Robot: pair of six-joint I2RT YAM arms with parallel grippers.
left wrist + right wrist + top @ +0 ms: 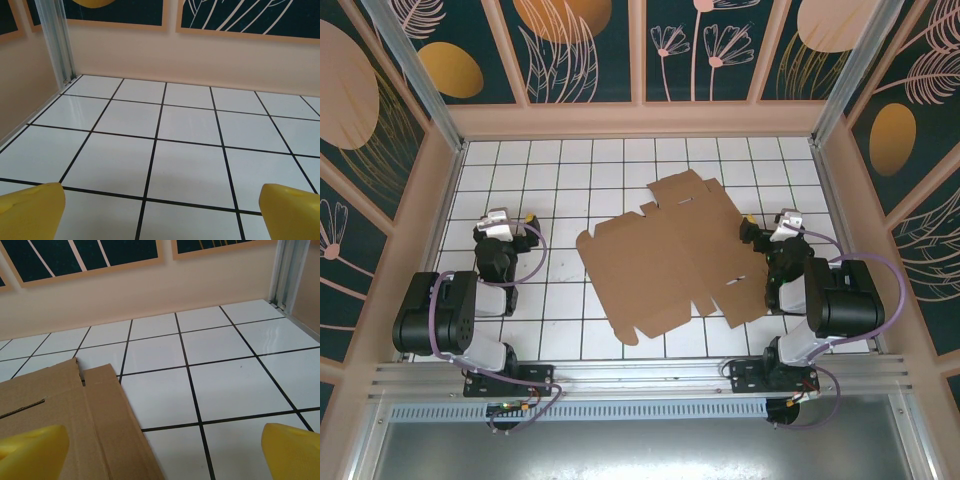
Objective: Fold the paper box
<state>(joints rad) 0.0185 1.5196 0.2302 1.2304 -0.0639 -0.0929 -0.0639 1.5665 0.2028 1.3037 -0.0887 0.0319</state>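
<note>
While paper box [670,255] lies flat, unfolded

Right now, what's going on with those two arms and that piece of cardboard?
Two robot arms are set up to fold a paper box. It lies as a flat, unfolded cardboard sheet on the tiled table. The left gripper is open above bare tiles, off to the sheet's left. The right gripper is open at the sheet's right edge. Neither holds anything, and no flap has been folded yet.
</note>
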